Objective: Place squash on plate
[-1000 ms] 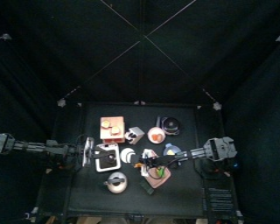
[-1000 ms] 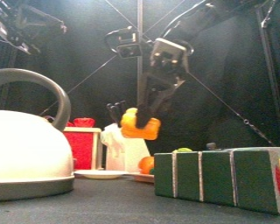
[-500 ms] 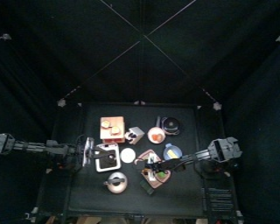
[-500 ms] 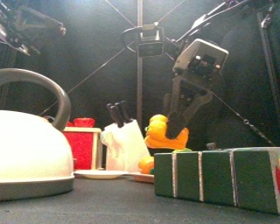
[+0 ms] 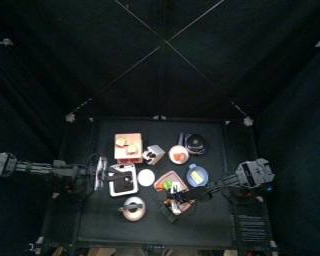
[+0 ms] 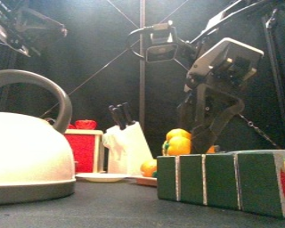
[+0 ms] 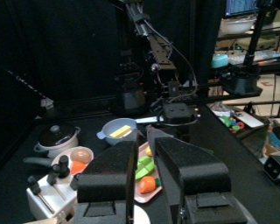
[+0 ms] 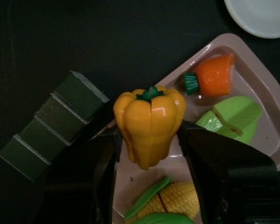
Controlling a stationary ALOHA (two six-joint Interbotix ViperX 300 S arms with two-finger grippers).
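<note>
Your right claw (image 8: 149, 166) stands wide but clamped on the orange-yellow squash (image 8: 150, 122), its two black jaws pressing either flank; in the right wrist view the squash sits centre frame, green stem uppermost. Below it you see the pinkish plate (image 8: 250, 61) running from upper right toward the bottom, carrying an orange piece with a green top (image 8: 215, 73), a light green slice (image 8: 238, 120) and a corn cob (image 8: 184, 199). The dark green block set (image 8: 59, 122) lies at left, off the plate. In the front view the squash (image 6: 177, 142) hangs low, right of centre, behind those blocks (image 6: 224, 180), with the white kettle (image 6: 26, 151) filling the lower left. Your left claw (image 7: 140, 179) rests with jaws parted, holding nothing.
</note>
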